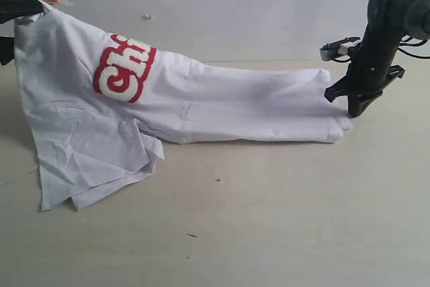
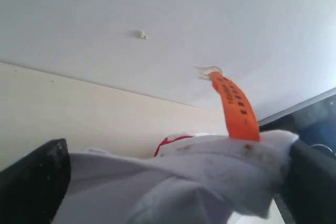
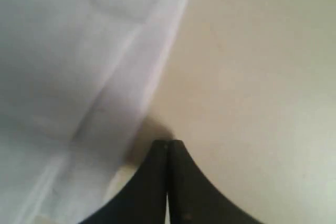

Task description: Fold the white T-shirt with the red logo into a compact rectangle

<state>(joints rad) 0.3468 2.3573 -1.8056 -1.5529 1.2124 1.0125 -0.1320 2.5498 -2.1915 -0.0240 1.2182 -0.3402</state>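
At upper left the left gripper (image 1: pixel 12 28) is open at the raised shirt (image 1: pixel 222 105), while the right gripper (image 1: pixel 354 112), jaws together, points down just beside its right end.

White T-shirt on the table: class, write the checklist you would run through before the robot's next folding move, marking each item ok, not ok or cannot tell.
1. Hold by the left gripper on the white T-shirt: not ok, fabric lies between its open jaws, though that end is lifted.
2. Closure of the right gripper: ok, shut, tips beside the shirt's opposite end.
3. That end pinned to the table: cannot tell.
4. View of the red logo: ok, partly visible, curving over a fold.
5. Smooth fabric: not ok, the hanging part is creased.
6. Compact rectangle: not ok.
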